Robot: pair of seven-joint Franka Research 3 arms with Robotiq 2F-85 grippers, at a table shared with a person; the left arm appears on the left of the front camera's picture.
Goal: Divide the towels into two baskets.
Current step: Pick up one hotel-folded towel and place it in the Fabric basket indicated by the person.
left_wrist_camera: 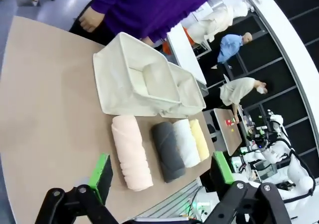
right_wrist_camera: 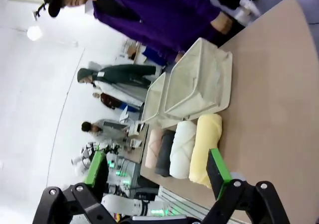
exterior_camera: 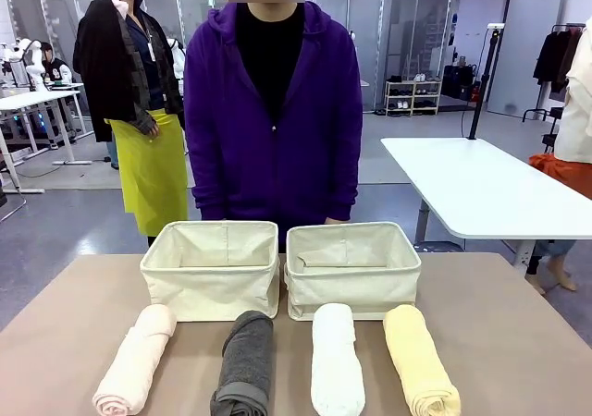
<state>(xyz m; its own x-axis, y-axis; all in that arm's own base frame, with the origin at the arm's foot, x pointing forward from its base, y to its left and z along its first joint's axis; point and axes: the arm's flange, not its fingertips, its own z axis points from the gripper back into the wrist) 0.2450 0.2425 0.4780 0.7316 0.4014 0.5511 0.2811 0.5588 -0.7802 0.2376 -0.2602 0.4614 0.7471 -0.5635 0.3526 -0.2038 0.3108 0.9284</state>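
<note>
Bright, even overhead light; front view sharp. Only faint, soft shadows under the towels (exterior_camera: 336, 360) on the counter (exterior_camera: 518, 342). Wrist views: strong wide-angle bowing at edges. Right wrist: far beyond the jaws the room washes out white, lamp (right_wrist_camera: 35, 32) flares. Jaws slightly soft.

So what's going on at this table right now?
Nothing is being handled. The pink towel, grey towel, white towel and yellow towel lie in a row on the table before the left basket and right basket, none inside. A person stands behind. The left gripper and right gripper hang open above.
</note>
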